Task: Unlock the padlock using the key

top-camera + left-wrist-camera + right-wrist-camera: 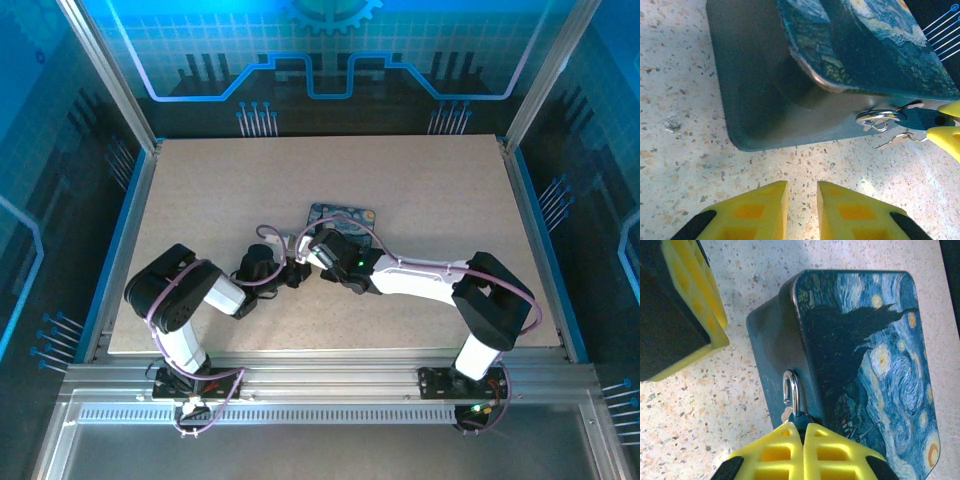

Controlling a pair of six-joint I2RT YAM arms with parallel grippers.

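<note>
Speckled table [690,150], blue-lit enclosure behind. Items, left to right.

Left gripper [802,210]: mine. Jaws a narrow gap apart, empty, touching nothing, low over the table and short of the tin's side wall.

Tin [765,90]: padlock hangs at its side wall.

Padlock [879,117]: ahead and to the right of my left jaws. Long axis runs across their view, shackle leftward at the tin, body rightward.

Key [896,140]: just beneath the padlock, thin, roughly parallel to it, tip leftward. Whether it rests on the table I cannot tell.

Right gripper [803,432]: mine. Jaws together, clamped on the padlock body.

Judgement: right arm steadies the lock; left arm, free and near, must go forward and right for the key.
</note>
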